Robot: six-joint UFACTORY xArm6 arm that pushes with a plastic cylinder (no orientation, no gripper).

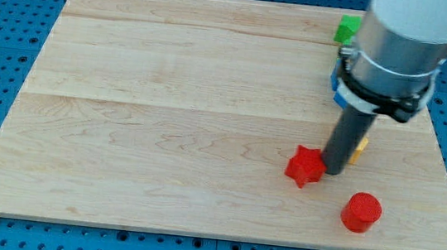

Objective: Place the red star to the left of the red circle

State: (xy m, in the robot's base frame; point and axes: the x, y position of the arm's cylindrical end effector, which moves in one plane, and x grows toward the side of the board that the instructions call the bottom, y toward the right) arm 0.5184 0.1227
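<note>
The red star (304, 167) lies on the wooden board (166, 119) toward the view's lower right. The red circle (361, 212) sits below and to the right of the star, apart from it. My tip (333, 171) rests on the board right against the star's right side, between the star and a yellow block (360, 149) that the rod mostly hides.
A green block (348, 27) lies near the board's top right edge. A blue block (334, 75) shows only as a sliver behind the arm's body. The arm's large grey and white body (398, 43) covers the upper right of the board.
</note>
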